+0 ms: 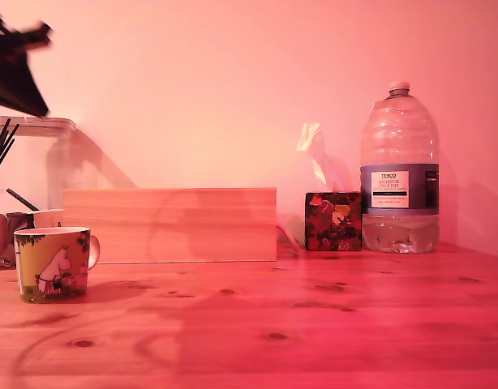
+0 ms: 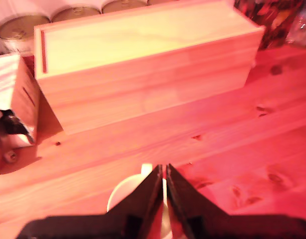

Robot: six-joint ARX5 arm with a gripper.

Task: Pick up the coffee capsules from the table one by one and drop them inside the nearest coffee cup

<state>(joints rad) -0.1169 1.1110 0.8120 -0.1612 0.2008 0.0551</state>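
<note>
My fingers are pressed closed, seemingly empty; the cup sits straight below them, toward six o'clock.

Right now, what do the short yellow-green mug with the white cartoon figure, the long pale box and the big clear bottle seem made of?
The yellow-green mug looks like glazed ceramic: smooth printed surface, thick rim. The long pale box is probably bare light wood: matte, with fine grain lines. The big bottle seems clear plastic: ribbed, see-through walls, water visible at the bottom.
</note>
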